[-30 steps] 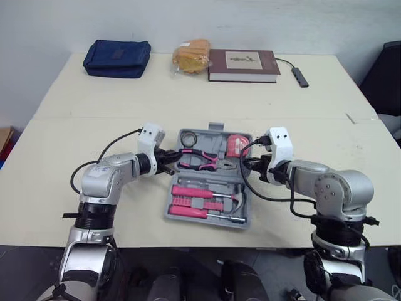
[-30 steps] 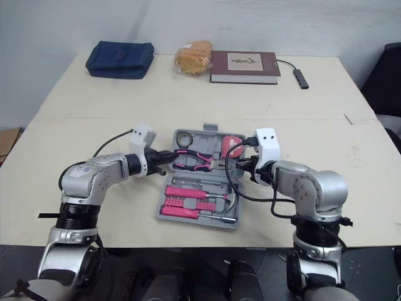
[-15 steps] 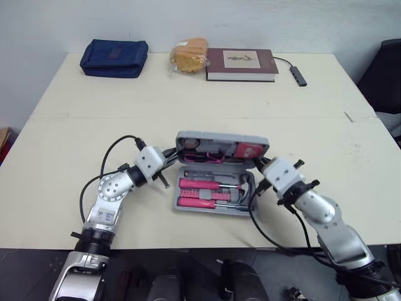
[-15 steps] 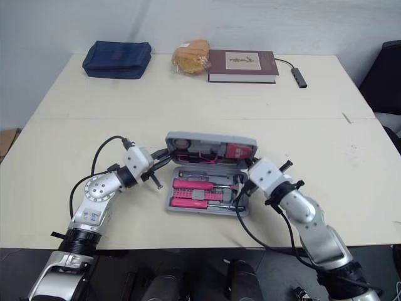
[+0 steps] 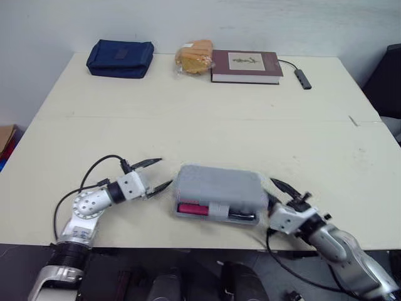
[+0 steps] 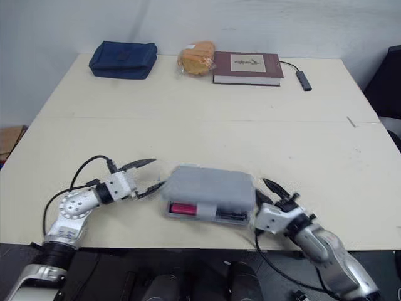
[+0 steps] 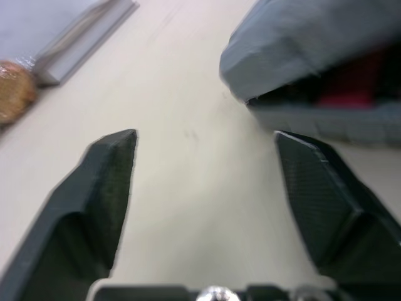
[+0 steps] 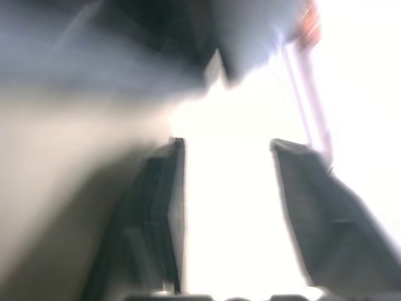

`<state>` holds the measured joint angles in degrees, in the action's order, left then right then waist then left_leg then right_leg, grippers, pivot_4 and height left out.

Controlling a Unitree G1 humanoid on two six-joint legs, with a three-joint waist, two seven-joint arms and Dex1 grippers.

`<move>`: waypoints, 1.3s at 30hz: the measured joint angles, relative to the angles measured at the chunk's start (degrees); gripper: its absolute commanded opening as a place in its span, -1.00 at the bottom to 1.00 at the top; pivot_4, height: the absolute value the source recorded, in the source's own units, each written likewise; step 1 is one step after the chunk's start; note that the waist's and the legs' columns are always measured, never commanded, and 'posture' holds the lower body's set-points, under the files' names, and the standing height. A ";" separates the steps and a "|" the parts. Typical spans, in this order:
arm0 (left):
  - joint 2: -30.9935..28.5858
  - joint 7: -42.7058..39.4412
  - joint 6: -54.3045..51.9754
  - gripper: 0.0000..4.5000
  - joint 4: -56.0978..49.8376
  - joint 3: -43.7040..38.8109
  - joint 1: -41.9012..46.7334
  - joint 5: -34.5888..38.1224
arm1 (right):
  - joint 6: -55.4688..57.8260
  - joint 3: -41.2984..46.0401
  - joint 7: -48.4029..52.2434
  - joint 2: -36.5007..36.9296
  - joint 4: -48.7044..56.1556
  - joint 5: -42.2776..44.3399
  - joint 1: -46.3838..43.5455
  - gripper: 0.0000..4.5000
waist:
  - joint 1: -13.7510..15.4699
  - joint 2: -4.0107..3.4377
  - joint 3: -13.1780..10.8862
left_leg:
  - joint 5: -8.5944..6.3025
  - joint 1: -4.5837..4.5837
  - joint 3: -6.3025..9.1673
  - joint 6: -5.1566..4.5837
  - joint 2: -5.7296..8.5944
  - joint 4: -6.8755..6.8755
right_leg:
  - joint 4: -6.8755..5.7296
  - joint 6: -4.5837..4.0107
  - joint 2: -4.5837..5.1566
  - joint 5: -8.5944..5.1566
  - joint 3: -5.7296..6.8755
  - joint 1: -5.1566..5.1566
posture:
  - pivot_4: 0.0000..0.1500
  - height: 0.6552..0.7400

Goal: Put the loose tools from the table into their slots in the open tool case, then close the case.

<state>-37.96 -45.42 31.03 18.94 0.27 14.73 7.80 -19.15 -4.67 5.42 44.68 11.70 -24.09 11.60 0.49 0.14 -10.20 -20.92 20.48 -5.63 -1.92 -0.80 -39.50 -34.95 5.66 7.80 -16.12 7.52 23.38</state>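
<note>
Grey case (image 5: pixel 217 185) with pink tools (image 5: pixel 191 209) in its dark gap; cream table (image 5: pixel 188 125); navy pouch (image 5: pixel 119 58); maroon book (image 5: pixel 244 66); orange-brown bun (image 5: pixel 193 55)

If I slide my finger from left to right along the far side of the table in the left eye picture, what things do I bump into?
First the blue pouch → wrapped bun → dark red book → small dark adapter on its cable.

Eyes overhead; wrists low beside case (image 5: pixel 218 187)
</note>
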 measured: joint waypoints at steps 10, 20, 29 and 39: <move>-1.40 -9.95 -24.15 -0.15 2.15 -4.67 7.15 12.06 | 7.80 11.65 21.32 1.57 15.01 37.45 15.09 -0.68 | 0.05 0.06 -0.05 | -0.02 -0.26 0.24 -0.04 -0.05 0.03 | 0.09 -0.03 -0.05 0.02 0.01 -0.43 | 1.00 1.00; 8.94 -12.83 -26.61 -0.99 17.05 6.46 26.41 1.96 | 24.35 4.90 34.65 5.69 21.95 44.47 15.87 -1.00 | 1.06 0.25 -0.10 | -0.12 -0.20 0.21 -0.25 0.10 -0.19 | 0.21 0.09 -0.25 0.09 0.18 -0.55 | 1.00 1.00; 15.43 -19.55 -17.49 -0.99 35.26 9.92 36.74 -3.84 | 27.00 -0.21 33.90 -1.39 16.71 38.45 6.74 -1.00 | 0.69 0.33 -0.15 | -0.15 -0.16 0.09 -0.25 0.08 -0.21 | 0.23 0.12 -0.31 0.10 0.59 -0.47 | 1.00 1.00; 14.53 -27.60 -14.91 -0.99 36.76 8.69 35.09 -4.01 | 26.34 -2.00 33.02 -5.46 6.86 32.44 -7.11 -1.00 | 0.24 0.33 -0.15 | -0.16 -0.16 0.16 -0.26 0.06 -0.50 | -0.02 0.09 -0.19 0.12 0.25 -0.50 | 1.00 1.00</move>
<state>-23.43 -73.02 16.12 55.70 8.96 49.82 3.78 7.18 -6.67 38.44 39.22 18.55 8.35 4.48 0.74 0.47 -10.35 -21.07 20.32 -5.47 -2.18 -0.74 -40.00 -34.97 5.75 7.62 -16.00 7.77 22.88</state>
